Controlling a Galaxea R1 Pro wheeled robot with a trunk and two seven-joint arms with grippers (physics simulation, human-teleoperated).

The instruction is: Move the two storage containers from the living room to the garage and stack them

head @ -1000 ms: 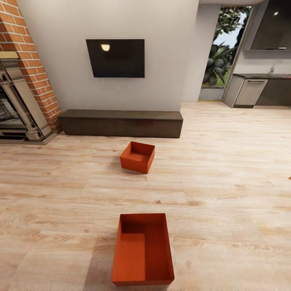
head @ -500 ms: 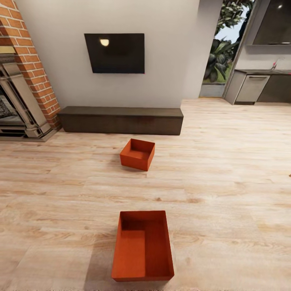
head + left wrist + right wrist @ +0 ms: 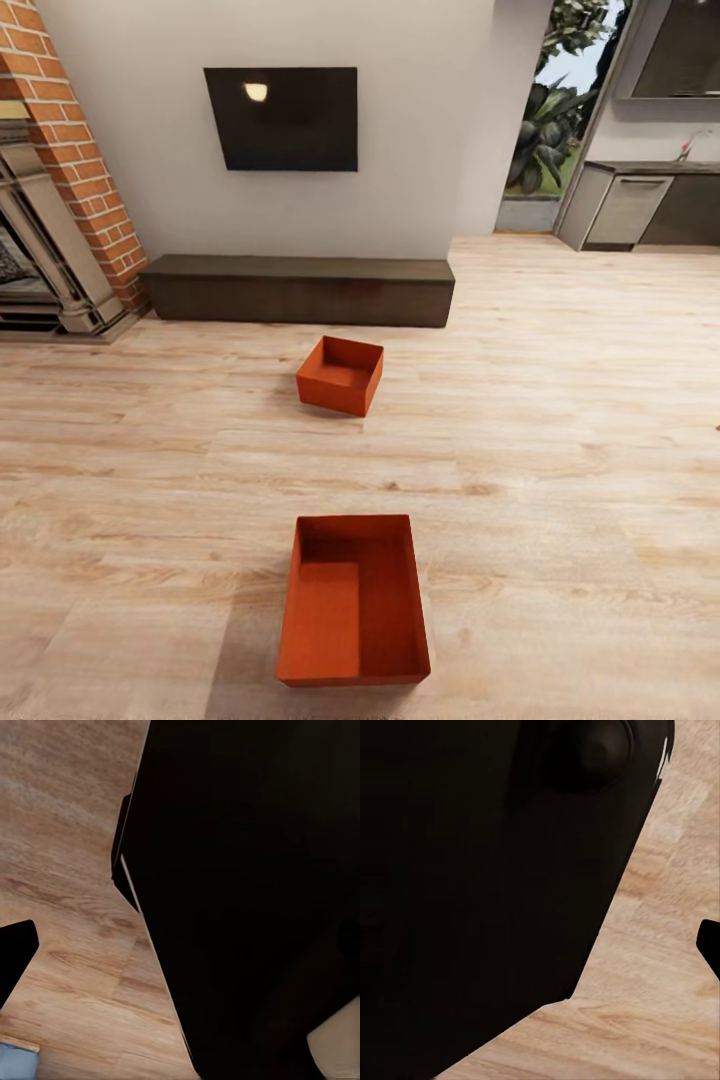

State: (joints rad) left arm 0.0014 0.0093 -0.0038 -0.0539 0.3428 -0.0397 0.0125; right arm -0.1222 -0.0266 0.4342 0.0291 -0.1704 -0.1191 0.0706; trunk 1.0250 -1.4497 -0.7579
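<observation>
Head view: two storage containers (image 3: 353, 600) lie on living-room wood floor (image 3: 560, 420), both before the dark bench (image 3: 297, 290). Likely light, stiff, thin-walled; grip opposite rims. End effector states: cannot tell.

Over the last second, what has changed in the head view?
The camera shifted: the TV and bench sit slightly higher in the picture and the near container too. Both containers, near and far container, rest untouched on the wood floor.
</observation>
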